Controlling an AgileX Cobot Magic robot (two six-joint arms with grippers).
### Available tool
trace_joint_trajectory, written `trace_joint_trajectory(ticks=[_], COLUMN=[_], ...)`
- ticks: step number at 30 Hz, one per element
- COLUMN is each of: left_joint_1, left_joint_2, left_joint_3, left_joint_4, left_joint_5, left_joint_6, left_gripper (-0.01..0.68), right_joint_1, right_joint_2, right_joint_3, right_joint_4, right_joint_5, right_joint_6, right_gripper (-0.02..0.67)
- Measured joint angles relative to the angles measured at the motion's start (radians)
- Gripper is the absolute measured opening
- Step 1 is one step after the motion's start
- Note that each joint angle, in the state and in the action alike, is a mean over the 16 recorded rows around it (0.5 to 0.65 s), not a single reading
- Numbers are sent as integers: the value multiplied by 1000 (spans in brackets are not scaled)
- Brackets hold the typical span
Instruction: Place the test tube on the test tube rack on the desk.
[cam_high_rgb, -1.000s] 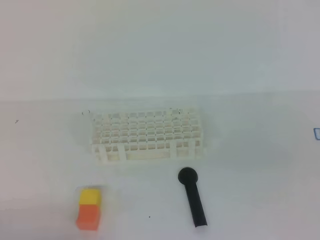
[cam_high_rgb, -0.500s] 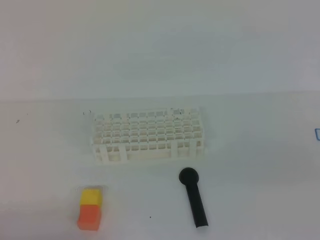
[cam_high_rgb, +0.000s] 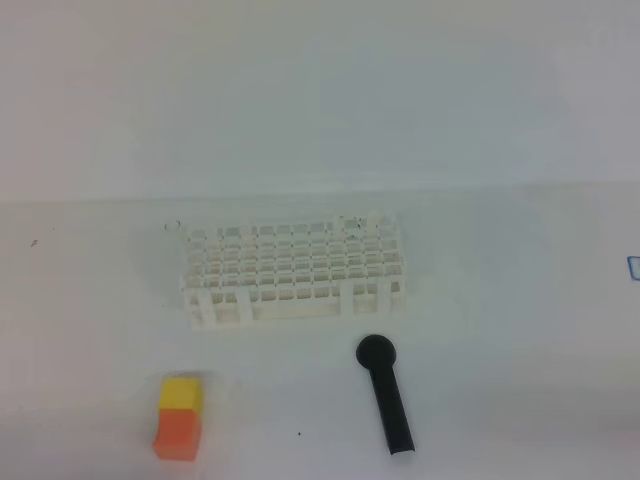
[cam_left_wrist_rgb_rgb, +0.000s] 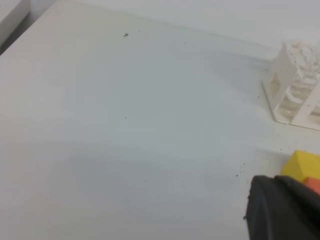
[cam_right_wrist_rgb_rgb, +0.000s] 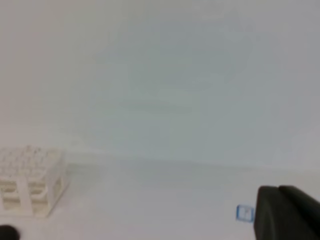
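One white test tube rack (cam_high_rgb: 295, 272), one yellow-and-orange block (cam_high_rgb: 179, 416), one black round-headed stick (cam_high_rgb: 386, 394) and one small blue-outlined square label (cam_right_wrist_rgb_rgb: 244, 213) sit on one white desk (cam_high_rgb: 500, 300).

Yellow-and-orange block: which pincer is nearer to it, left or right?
Left. The left pincer sits right beside the yellow-and-orange block in its wrist view. The right pincer has only the white lattice test tube rack far off at its view's edge, no block.
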Motion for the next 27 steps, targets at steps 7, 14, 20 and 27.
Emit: trace_joint_trajectory(ticks=[7,14,20,27], left_joint_1=[0,-1,-1,-1], left_joint_2=[0,-3,-3,-3], left_joint_3=[0,-6,-6,-6], left_joint_4=[1,1,1,1], left_joint_5=[0,3,3,3], left_joint_6=[0,0,0,0], left_gripper=[-1,-1,-1,-1], right_joint_1=[43,77,81,81], right_joint_2=[-83,-101,-101,-101], right_joint_3=[96,109,108,106], right_joint_4=[-50,-47,-38,-32], right_joint_5=[73,206,300,333], right_joint_6=[244,270,267,255], right_gripper=[-1,-1,-1,-1])
